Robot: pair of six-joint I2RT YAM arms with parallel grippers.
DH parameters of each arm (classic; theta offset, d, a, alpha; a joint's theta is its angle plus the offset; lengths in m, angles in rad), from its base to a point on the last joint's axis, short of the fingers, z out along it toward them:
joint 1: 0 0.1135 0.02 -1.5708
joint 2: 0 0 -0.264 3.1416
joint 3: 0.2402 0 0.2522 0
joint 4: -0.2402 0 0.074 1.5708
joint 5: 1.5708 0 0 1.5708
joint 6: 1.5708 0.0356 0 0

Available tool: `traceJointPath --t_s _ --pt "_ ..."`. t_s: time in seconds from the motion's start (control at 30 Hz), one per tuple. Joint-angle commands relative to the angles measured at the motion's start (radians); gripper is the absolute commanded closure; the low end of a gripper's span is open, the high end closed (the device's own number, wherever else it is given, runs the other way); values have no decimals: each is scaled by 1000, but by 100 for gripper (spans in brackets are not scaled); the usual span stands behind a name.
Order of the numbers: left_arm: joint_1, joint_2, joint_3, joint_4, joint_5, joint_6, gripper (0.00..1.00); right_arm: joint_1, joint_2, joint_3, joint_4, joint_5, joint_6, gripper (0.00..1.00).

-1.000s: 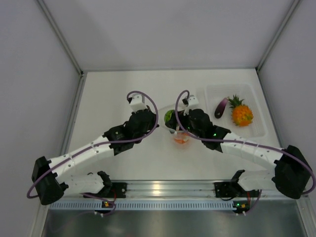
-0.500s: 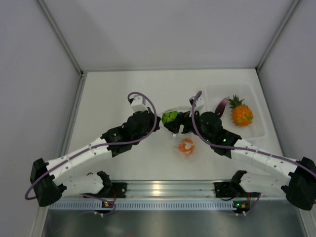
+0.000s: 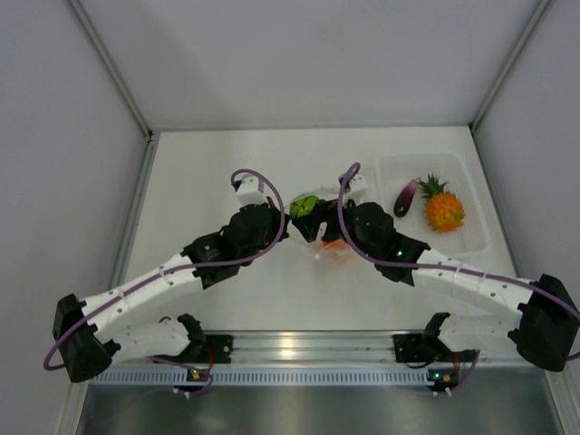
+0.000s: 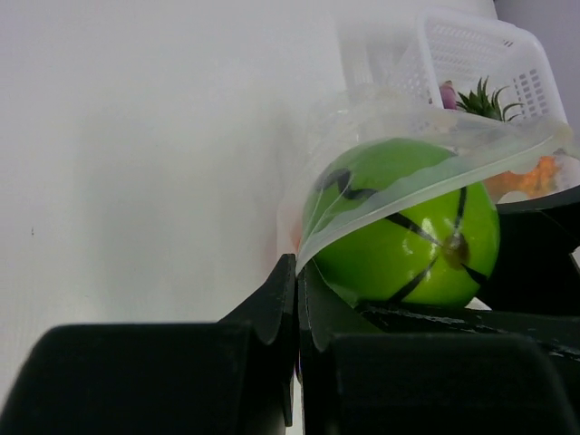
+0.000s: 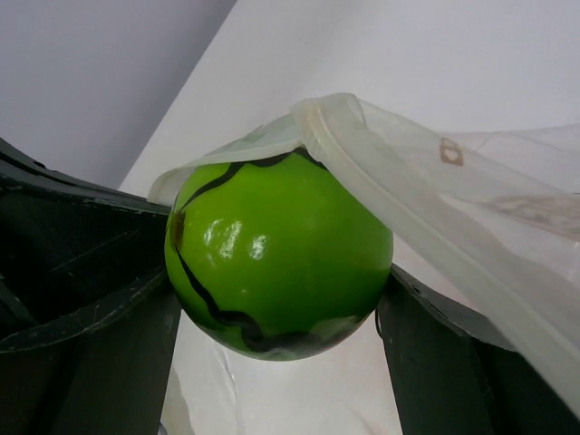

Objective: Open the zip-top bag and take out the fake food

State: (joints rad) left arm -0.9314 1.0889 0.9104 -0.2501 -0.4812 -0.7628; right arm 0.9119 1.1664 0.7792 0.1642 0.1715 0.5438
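Note:
The clear zip-top bag (image 4: pixel 426 168) hangs between my two grippers at the table's middle. My left gripper (image 4: pixel 297 267) is shut on its rim; in the top view the left gripper (image 3: pixel 287 218) sits just left of the bag. My right gripper (image 5: pixel 276 290) is shut on the green ball with black marks (image 5: pixel 272 249), with the bag's rim (image 5: pixel 408 186) draped over it. The ball (image 3: pixel 304 207) shows between the grippers from above. The small orange (image 3: pixel 333 246) lies below the right wrist, seemingly inside the bag. The purple eggplant (image 3: pixel 406 198) and the orange pineapple (image 3: pixel 444 209) lie in the tray.
A rigid white rectangular tray (image 3: pixel 478 237) stands at the right, also in the left wrist view (image 4: pixel 471 50) behind the bag. Grey walls (image 3: pixel 82 181) close in the white table on three sides. The arms' bases sit on a metal rail (image 3: pixel 299 349) at the near edge.
My right gripper has drawn back left and up toward the left gripper with the green ball in it. The small orange has shifted up and left, partly under the right wrist.

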Motion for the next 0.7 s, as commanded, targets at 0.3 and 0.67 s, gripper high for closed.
traceJointPath --t_s 0.3,0.67 --pt "-18 -4 -62 34 -59 -33 100 38 -112 11 173 -147 15 59" --pt "-17 -46 -102 18 -119 -84 100 31 -251 -110 406 -334 24 59"
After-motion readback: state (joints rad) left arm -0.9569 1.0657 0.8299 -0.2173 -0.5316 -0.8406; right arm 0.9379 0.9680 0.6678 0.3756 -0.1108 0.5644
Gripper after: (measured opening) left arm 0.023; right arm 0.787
